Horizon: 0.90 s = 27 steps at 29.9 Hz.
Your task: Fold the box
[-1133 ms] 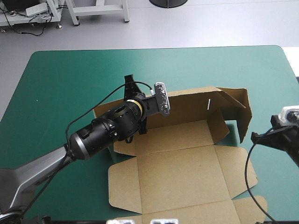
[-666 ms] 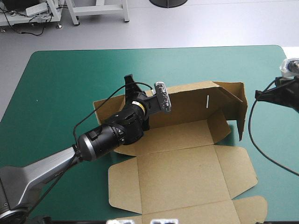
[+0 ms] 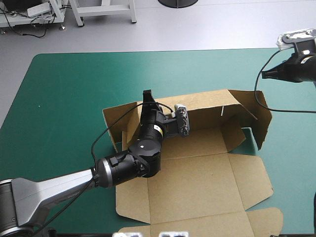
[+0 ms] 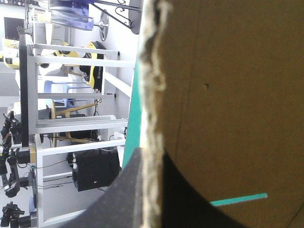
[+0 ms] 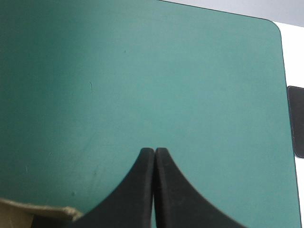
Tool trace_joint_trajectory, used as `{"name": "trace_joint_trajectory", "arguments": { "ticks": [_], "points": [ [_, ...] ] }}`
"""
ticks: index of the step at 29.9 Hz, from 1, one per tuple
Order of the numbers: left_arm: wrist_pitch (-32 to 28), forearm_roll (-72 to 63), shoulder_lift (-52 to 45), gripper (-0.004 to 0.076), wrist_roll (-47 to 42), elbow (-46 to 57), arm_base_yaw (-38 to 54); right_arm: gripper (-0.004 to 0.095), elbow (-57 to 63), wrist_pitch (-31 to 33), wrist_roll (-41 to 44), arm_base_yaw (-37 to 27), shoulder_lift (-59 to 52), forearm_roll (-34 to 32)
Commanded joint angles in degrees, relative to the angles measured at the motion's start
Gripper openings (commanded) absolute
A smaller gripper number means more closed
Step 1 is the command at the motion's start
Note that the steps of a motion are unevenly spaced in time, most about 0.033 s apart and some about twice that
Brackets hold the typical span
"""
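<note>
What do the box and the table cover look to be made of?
Box: brown board, matt, probably cardboard; its cut edge looks fuzzy and fibrous in the left wrist view. Cover: teal-green, smooth, matt, likely a rubber or plastic mat; faint scuffs show.

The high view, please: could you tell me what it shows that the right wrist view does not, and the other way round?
Only the high view: the whole box, its far wall raised, with the left gripper at that wall, toward its left end. Only the right wrist view: the right gripper with its fingers meeting in one pointed arch, holding nothing. Both: the teal-green cover and some of the box's brown edge.
</note>
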Motion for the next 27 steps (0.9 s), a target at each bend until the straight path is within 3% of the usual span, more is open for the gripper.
{"name": "trace_joint_trajectory", "arguments": {
  "ticks": [1, 6, 15, 27],
  "points": [
    [-3.0, -2.2, -1.1, -0.0006, -2.2, -0.7, -0.9, -0.0024, -4.3, -2.4, -1.3, -0.1, 2.4, 0.6],
    [-1.7, 0.0, -1.1, -0.0006, -3.3, -0.7, -0.9, -0.0025, -5.4, -2.1, -2.6, -0.1, 7.9, 2.0],
    [-1.2, 2.8, -1.1, -0.0006, -6.6, -0.7, -0.9, -0.0025, -5.4, 4.9, -11.6, -0.1, 12.1, 16.6],
    [-0.1, 3.0, -1.1, -0.0006, -6.7, -0.7, -0.9, -0.0025, -5.3, 16.0, -17.3, -2.4, 11.7, 22.5]
  ]
}}
